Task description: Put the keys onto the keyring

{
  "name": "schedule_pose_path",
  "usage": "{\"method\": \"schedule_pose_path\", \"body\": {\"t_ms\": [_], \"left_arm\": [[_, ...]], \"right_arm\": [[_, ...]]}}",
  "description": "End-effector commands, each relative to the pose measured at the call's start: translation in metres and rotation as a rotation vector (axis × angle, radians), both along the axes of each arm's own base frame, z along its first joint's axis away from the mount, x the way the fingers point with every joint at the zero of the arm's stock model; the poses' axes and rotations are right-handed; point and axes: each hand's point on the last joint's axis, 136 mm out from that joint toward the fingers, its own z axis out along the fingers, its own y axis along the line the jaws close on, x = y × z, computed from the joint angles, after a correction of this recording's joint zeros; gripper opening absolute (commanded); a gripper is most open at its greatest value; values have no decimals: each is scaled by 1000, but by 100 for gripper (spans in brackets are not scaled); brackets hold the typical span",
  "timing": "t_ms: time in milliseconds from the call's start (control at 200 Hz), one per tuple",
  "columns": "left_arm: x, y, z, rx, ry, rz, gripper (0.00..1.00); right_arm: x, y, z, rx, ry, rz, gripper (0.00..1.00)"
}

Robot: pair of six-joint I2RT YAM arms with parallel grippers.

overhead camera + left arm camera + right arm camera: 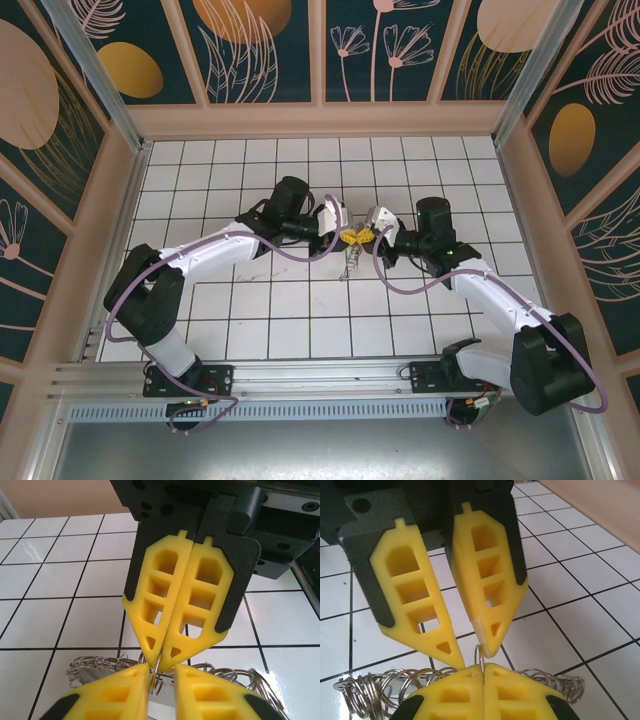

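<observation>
**Pincers meet tip to tip over the keyring**

Both arms reach into the middle of the white-tiled tabletop (250,320), well apart from every edge, and their yellow tips all but touch. The right pincer (483,669) is clamped fully together. A thin wire loop (478,655) stands up out of its tips, so it seems to have that loop pinched. The left pincer (470,655) faces it with a narrow gap between its tips, straddling the same loop. Whether it presses on the wire or merely brackets it, I cannot tell.

Just below them the keyring (370,690) hangs in a silvery tangle of rings well above the tiles, spreading to either side of the pincers. I cannot make out whether the pinched loop is part of the keyring or belongs to the keys, and I can spot no brass or red from here.

To my eye this is the threading step itself: one side holds the wire steady while the other works at it. The next move calls for very fine work. The left pincer needs to catch the wire without knocking it out of the right one's hold, then feed it round. A slip would likely drop it onto the tiles below.
</observation>
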Motion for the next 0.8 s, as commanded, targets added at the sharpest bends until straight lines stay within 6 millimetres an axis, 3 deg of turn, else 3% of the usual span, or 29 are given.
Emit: {"method": "schedule_pose_path", "body": {"t_ms": [0,791], "left_arm": [[0,-3,-3,19,-14,-19,12],[3,0,-8,57,-25,-9,20]], "right_arm": [[-2,9,30,42,-89,56,0],[-2,8,34,45,-119,51,0]]}}
